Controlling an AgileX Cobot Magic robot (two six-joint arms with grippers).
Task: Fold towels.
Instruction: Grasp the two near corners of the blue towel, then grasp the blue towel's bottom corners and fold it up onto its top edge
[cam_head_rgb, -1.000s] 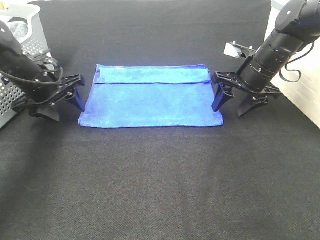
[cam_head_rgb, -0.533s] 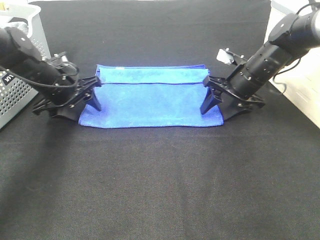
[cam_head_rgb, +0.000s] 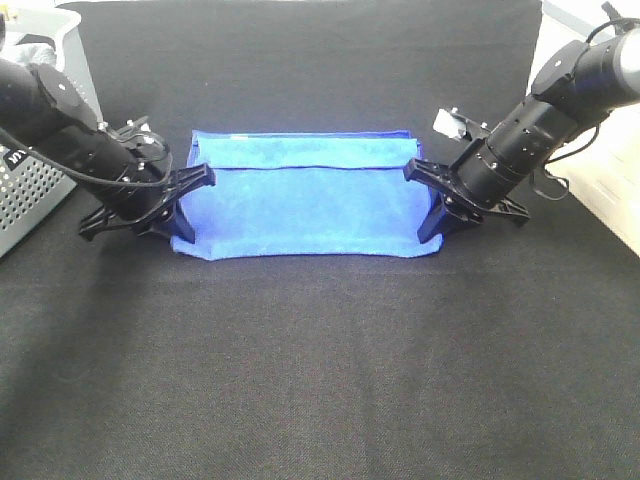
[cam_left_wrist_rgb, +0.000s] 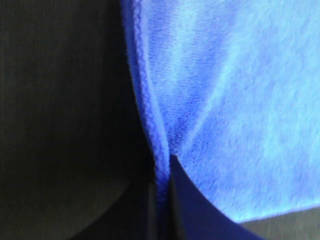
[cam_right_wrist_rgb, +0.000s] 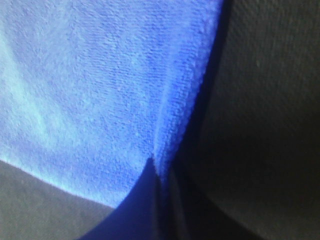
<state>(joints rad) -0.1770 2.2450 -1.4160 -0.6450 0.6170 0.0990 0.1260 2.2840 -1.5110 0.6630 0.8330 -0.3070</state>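
Note:
The royal-blue towel (cam_head_rgb: 305, 205) lies flat mid-table, its far edge folded over as a strip. My left gripper (cam_head_rgb: 184, 222) is shut on the towel's left edge near the front corner. My right gripper (cam_head_rgb: 432, 214) is shut on the right edge near the front corner. In the left wrist view the stitched edge of the towel (cam_left_wrist_rgb: 235, 100) runs into the closed fingers (cam_left_wrist_rgb: 182, 210). In the right wrist view the towel (cam_right_wrist_rgb: 100, 90) is pinched the same way between the fingers (cam_right_wrist_rgb: 140, 205). Both front corners are slightly gathered.
A white perforated basket (cam_head_rgb: 30, 190) stands at the far left, behind my left arm. The black cloth-covered table (cam_head_rgb: 320, 380) stretches in front of the towel. A white bin stands just beyond my right arm.
Both grippers have moved inward and down from beside the towel onto its side edges and shut on them. The towel's front corners have drawn in a little.

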